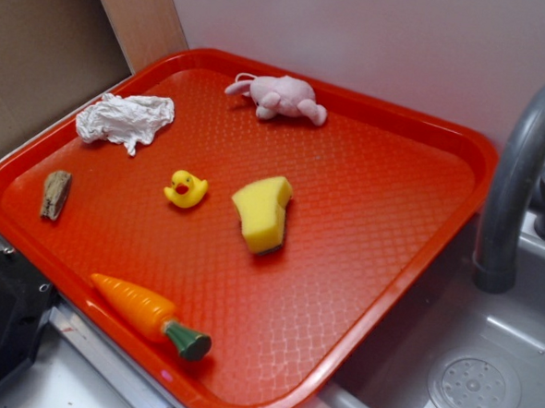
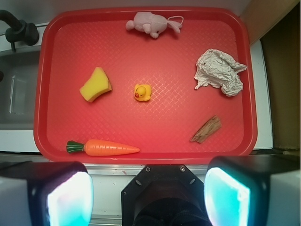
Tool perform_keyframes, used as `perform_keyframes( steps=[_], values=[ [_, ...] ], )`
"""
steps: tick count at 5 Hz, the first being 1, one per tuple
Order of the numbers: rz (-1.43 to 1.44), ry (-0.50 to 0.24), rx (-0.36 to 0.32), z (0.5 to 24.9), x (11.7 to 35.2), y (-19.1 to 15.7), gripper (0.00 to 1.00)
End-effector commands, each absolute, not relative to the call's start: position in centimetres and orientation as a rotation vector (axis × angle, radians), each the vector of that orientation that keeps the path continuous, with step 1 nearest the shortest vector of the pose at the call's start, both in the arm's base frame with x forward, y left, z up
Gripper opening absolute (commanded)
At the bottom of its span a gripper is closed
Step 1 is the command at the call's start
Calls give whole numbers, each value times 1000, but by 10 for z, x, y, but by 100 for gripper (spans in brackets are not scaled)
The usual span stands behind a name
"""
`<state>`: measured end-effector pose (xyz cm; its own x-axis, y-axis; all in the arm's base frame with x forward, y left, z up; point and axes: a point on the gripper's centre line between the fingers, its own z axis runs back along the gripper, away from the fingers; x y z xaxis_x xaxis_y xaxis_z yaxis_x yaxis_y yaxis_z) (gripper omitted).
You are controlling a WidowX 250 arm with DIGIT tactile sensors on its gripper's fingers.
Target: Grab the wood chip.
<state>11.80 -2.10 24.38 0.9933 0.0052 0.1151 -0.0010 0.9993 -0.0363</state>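
Observation:
The wood chip (image 1: 56, 194) is a small brown-grey oblong lying flat near the left edge of the red tray (image 1: 390, 248). In the wrist view the wood chip (image 2: 206, 129) sits at the tray's lower right, slanted. My gripper (image 2: 148, 195) is open, high above and back from the tray's near rim (image 2: 141, 159), its two pale-lit fingers (image 2: 70, 197) spread wide with nothing between them. The gripper itself does not show in the exterior view.
Also on the tray: a crumpled white tissue (image 2: 218, 71) beyond the chip, a yellow rubber duck (image 2: 142, 92), a yellow sponge (image 2: 95, 85), a pink plush toy (image 2: 151, 23) and a plastic carrot (image 2: 106, 148). A grey faucet (image 1: 520, 173) and sink (image 1: 474, 383) flank the tray.

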Motion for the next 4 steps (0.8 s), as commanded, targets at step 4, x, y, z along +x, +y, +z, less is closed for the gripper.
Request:
perform_keyframes(
  steps=[4],
  values=[
    [743, -37, 105, 145, 82, 72, 100]
  ],
)
